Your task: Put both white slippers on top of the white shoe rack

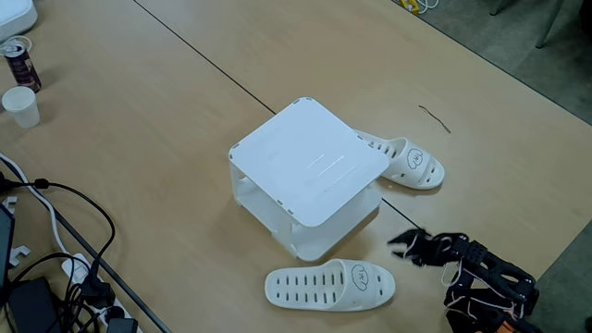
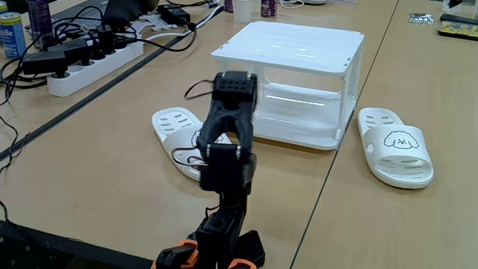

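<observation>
So nothing's been picked up yet: both white slippers [image 1: 330,284] [image 1: 404,161] are lying on the desk [image 1: 139,139] either side of the white shoe rack [image 1: 310,164], its top bare. The hand [image 1: 400,246] looks slightly parted and empty, though that's hard to confirm. Next, the nearer slipper needs to be reached and gripped.

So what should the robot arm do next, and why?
Probably reach toward the near slipper and lower the gripper over it. Both slippers lie on the table, the other slipper beside the shoe rack, whose top is bare.

White slippers [image 1: 330,284] [image 1: 407,161] flank the bare-topped white shoe rack [image 1: 310,163].
</observation>
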